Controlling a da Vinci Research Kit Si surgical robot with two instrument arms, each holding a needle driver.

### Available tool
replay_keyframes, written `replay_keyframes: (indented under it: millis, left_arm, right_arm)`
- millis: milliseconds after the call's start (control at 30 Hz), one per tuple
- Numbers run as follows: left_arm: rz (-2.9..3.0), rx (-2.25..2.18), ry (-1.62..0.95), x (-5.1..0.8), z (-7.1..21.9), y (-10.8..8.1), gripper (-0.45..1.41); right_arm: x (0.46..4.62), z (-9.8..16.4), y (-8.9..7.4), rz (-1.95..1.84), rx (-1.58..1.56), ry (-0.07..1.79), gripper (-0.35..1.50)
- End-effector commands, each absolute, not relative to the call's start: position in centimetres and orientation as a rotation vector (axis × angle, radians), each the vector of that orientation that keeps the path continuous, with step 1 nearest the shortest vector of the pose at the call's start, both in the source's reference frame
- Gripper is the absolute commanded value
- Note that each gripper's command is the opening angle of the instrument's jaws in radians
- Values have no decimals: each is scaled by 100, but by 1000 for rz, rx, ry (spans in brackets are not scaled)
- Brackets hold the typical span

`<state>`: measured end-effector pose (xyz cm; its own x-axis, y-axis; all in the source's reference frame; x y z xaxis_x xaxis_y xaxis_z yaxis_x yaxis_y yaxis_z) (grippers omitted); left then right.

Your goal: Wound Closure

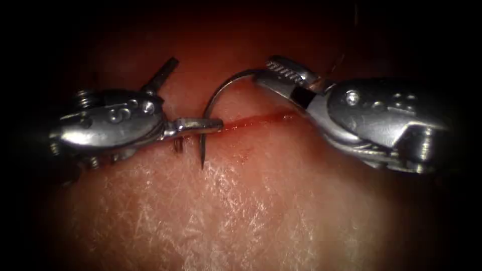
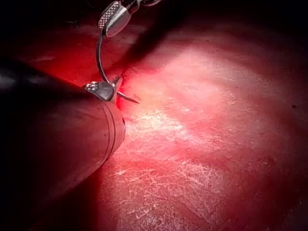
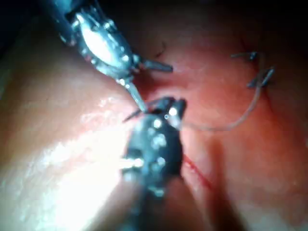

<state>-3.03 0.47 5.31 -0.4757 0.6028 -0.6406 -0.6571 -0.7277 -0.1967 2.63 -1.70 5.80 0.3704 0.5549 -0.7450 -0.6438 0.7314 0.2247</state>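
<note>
My right tool (image 1: pixel 262 74) comes in from the right, jaws shut on the curved needle (image 1: pixel 216 93) at its tail end. The needle arcs up and to the left, then runs down across the left end of the cut (image 1: pixel 261 119). Its bare tip (image 1: pixel 202 164) points at the near tissue and looks free of it. My left tool (image 1: pixel 197 94) stands wide open: one jaw lies along the cut against the needle's shaft near the tip, the other points up and away. In the left wrist view the needle (image 2: pixel 99 53) hangs from the right tool's jaws.
Red fluid (image 1: pixel 246 121) lines the cut. The thread (image 3: pixel 231 124) trails from my right tool (image 3: pixel 166 108) across the tissue toward dark cut ends of thread (image 3: pixel 257 74). Pale tissue (image 1: pixel 261 211) spreads out below the cut.
</note>
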Motion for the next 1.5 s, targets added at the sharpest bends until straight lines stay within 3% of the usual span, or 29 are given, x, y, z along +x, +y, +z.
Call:
replay_keyframes:
  millis: [33,200,233,267,333,367,433,600,633,700,767,867,1067,1500]
  left_arm:
    - [2195,-937,75,-310,538,45,84]
    - [2145,-967,0,-317,540,40,86]
    - [2145,-964,1,-315,540,40,73]
    - [2125,-976,-33,-311,539,39,20]
    - [2060,-990,-115,-307,537,40,12]
    - [1976,-976,-180,-304,535,42,-20]
    - [1888,-939,-212,-302,531,44,-45]
    - [1778,-895,-269,-300,526,41,-45]
    - [1751,-887,-301,-300,525,41,-45]
    - [1729,-886,-336,-300,526,40,-45]
    - [1679,-879,-384,-300,527,40,-45]
    - [1633,-876,-444,-300,526,40,-45]
    - [1517,-877,-630,-300,526,41,-45]
    - [1476,-877,-735,-300,524,39,-45]
  right_arm:
    - [274,585,-175,763,-119,915,-35]
    - [285,583,-179,754,-138,924,-35]
    - [285,583,-179,747,-138,926,-35]
    - [284,583,-179,742,-143,927,-35]
    - [284,583,-179,742,-143,927,-35]
    - [284,583,-179,730,-146,928,-35]
    - [284,582,-179,723,-146,933,-35]
    - [284,581,-176,710,-126,978,-35]
    - [284,581,-176,707,-139,1008,49]
    - [284,581,-175,715,-158,1029,105]
    - [285,583,-172,718,-161,1030,138]
    - [286,584,-171,711,-151,1041,149]
    - [281,592,-186,613,-67,1177,149]
    - [276,609,-220,667,72,1270,149]
